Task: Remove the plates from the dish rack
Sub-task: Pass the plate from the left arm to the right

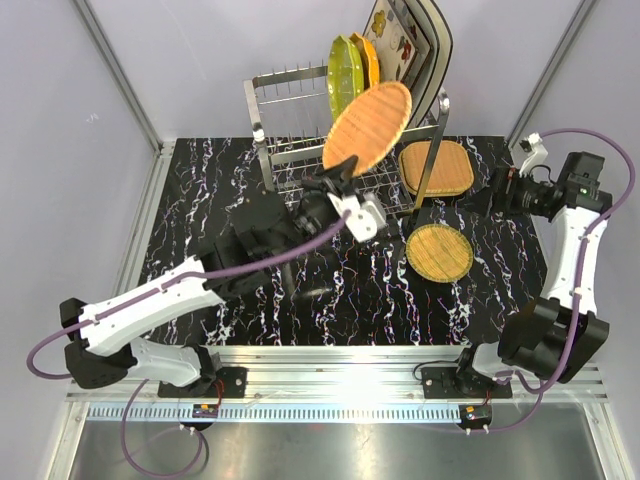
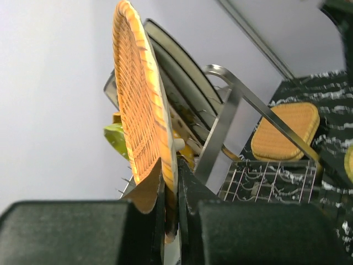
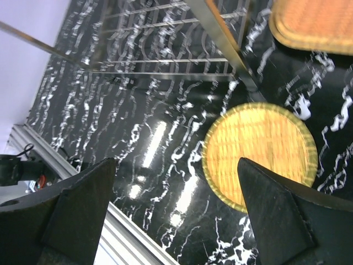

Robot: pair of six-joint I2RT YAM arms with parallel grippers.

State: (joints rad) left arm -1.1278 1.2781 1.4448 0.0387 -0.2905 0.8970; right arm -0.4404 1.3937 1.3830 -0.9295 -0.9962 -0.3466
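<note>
My left gripper (image 1: 335, 180) is shut on the lower rim of a round tan woven plate (image 1: 367, 125), held on edge above the dish rack (image 1: 290, 120). The left wrist view shows that rim (image 2: 140, 105) pinched between the fingers of the left gripper (image 2: 172, 199). Still standing in the rack are a yellow-green plate (image 1: 343, 72), an orange plate (image 1: 368, 55) and square cream flowered plates (image 1: 400, 45). A squarish woven plate (image 1: 435, 167) and a round woven plate (image 1: 439, 252) lie on the table. My right gripper (image 1: 483, 200) hangs open and empty above the table, with the round woven plate (image 3: 259, 154) below it.
The rack's slanted steel side bar (image 2: 259, 110) rises just right of the held plate. A metal rail (image 1: 330, 385) runs along the near edge of the black marbled tabletop (image 1: 200, 200). Pale walls enclose the back and sides.
</note>
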